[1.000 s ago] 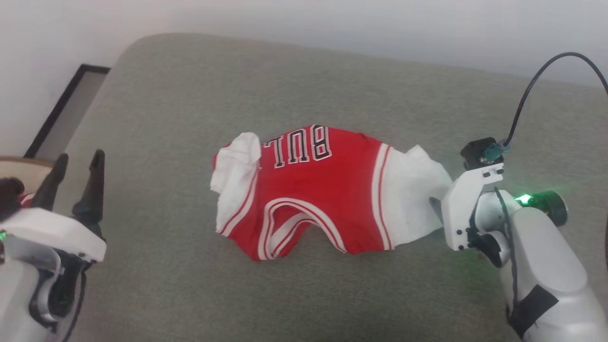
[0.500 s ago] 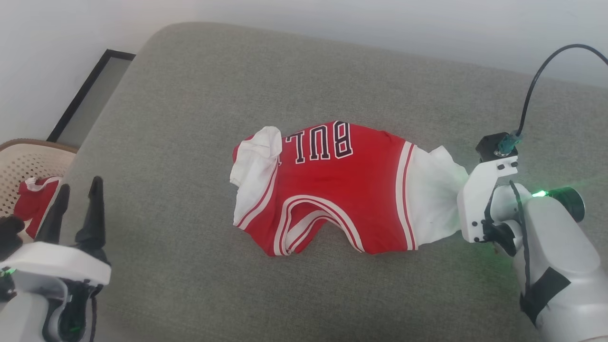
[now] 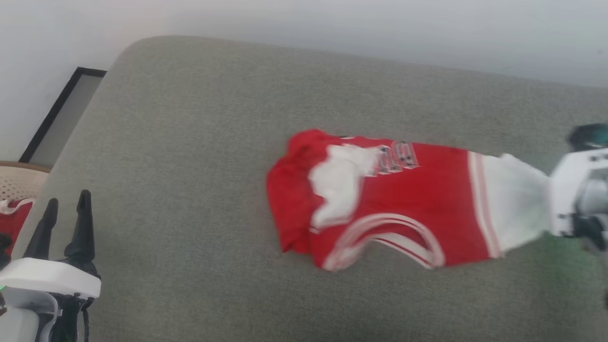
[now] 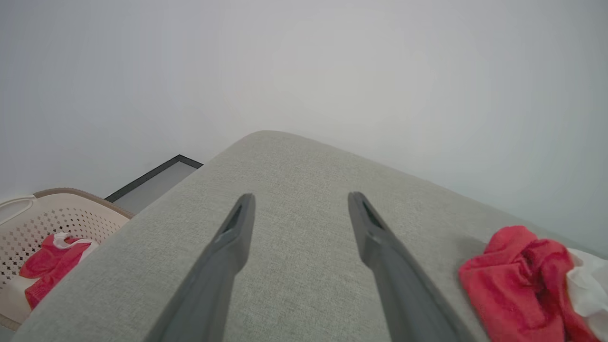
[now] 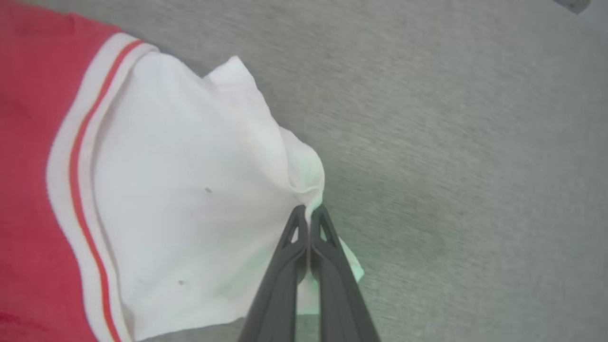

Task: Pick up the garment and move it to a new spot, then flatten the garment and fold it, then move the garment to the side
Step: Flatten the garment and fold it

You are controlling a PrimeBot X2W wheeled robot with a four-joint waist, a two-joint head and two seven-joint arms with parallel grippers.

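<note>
I am pinching the shirt (image 3: 408, 213), lying on the gray couch (image 3: 190, 142), by its white sleeve (image 5: 190, 180) with my right tool (image 5: 309, 211). My left tool (image 4: 300, 195) is hanging wide open. The shirt is looking soft, light and floppy.

The garment (image 3: 403, 204) is soft, thin cloth, matt all over, and its white sleeve creases limply. The cushion (image 3: 190, 142) under it is coarse woven grey fabric with a grainy, matt surface. The left tool (image 4: 300, 197) and right tool (image 5: 309, 209) have smooth dark plastic-looking fingers with a dull sheen. The left tool's casing (image 3: 47, 278) is smooth white hard plastic. The basket (image 4: 28, 216) is cream perforated plastic. The wall (image 4: 332, 71) is smooth and matt.
</note>
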